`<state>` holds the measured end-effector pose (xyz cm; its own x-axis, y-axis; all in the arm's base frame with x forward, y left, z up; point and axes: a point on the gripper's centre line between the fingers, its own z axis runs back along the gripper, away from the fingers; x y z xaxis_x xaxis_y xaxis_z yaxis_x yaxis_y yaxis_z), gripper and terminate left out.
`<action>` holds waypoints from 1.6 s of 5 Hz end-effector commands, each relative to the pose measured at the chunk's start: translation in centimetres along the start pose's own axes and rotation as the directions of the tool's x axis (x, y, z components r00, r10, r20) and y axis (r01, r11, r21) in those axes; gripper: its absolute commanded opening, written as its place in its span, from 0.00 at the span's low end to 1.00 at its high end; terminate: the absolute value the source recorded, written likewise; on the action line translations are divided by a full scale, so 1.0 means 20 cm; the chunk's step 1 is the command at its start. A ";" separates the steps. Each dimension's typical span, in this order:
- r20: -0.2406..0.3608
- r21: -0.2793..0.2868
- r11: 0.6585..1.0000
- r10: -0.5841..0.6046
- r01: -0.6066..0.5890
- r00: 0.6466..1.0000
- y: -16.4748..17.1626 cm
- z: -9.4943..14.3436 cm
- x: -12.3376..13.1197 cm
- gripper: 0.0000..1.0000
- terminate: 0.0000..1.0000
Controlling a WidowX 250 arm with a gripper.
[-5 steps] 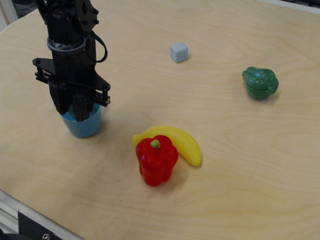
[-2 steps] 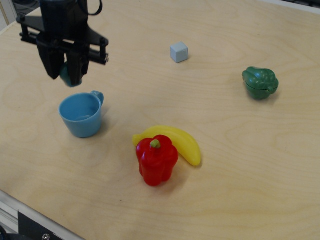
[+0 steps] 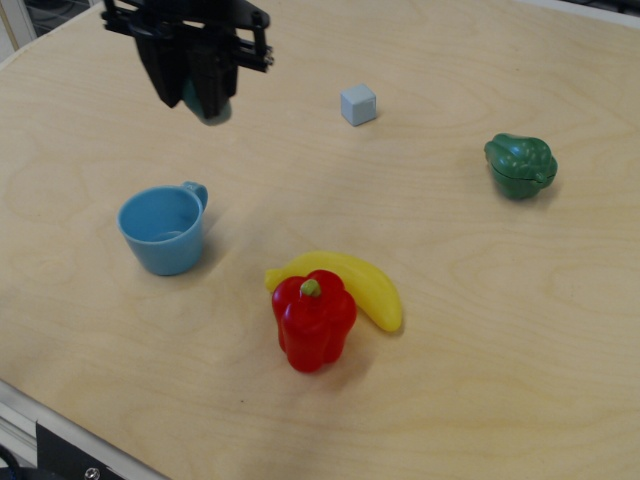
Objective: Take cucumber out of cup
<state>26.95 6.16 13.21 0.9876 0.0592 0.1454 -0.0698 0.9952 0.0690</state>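
Above the table (image 3: 480, 330), the tool (image 3: 200, 95) grips the cucumber (image 3: 210, 108).

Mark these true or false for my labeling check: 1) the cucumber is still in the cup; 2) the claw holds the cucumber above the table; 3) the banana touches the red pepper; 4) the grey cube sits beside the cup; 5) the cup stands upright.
1) False. The cup looks empty; the cucumber is up in the claw.
2) True. The claw is shut on it, up and to the right of the cup.
3) True. The banana lies right behind the red pepper, against it.
4) False. The grey cube sits far off, toward the table's back.
5) True. Its opening faces up, handle toward the back right.
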 end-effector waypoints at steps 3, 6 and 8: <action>0.036 -0.002 0.995 -0.097 0.097 0.995 -0.05 -0.33 0.38 0.00 0.00; 0.028 -0.013 0.993 -0.113 0.113 0.993 -0.09 -0.42 0.35 0.00 0.00; 0.004 -0.020 0.993 -0.119 0.119 0.993 -0.13 -0.47 0.29 0.00 0.00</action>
<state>34.38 5.01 2.99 0.9938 -0.0494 0.0995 0.0440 0.9975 0.0560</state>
